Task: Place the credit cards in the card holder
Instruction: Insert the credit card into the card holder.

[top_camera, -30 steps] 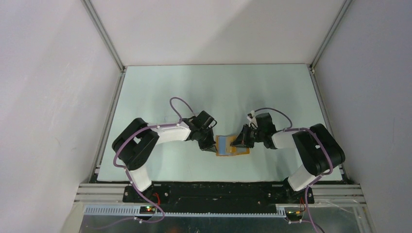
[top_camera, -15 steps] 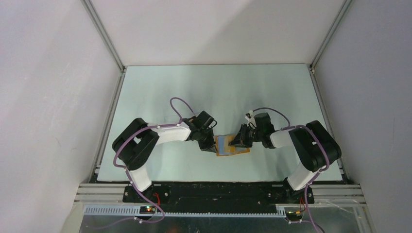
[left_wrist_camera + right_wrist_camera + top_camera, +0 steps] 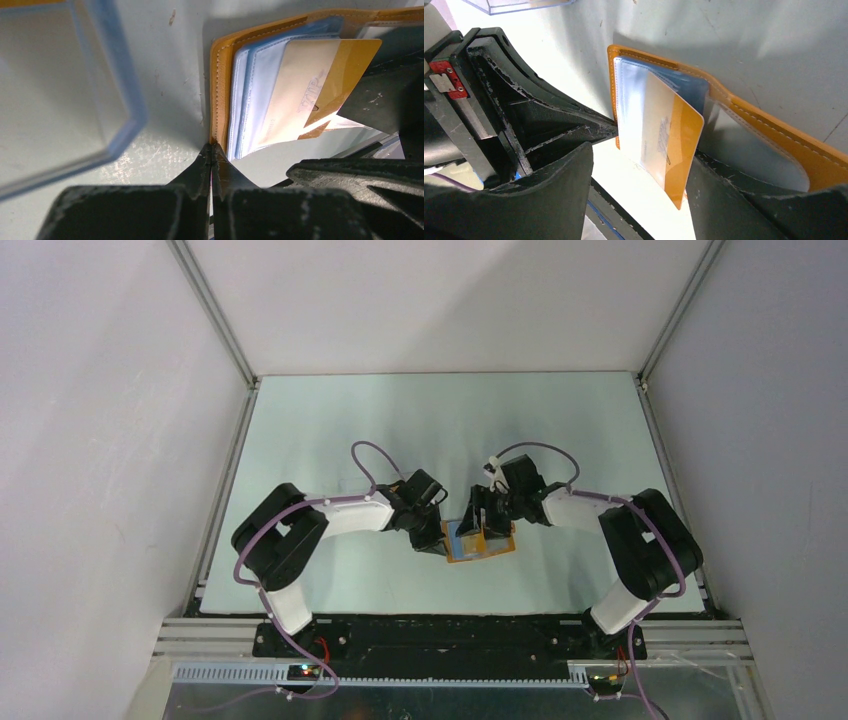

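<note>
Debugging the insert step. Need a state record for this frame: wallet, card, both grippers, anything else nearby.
card holder: lying open on the table, blue inner panels facing up
credit card: partly inside a sleeve, one end sticking out at a slant
left gripper: shut, tips against the card holder's edge
right gripper: open, fingers either side of the credit card, no grip visible
clear plastic case: on the table, beside the left gripper

Glossy credit card (image 3: 674, 145); perhaps leather, stitched card holder (image 3: 774, 137)
</note>
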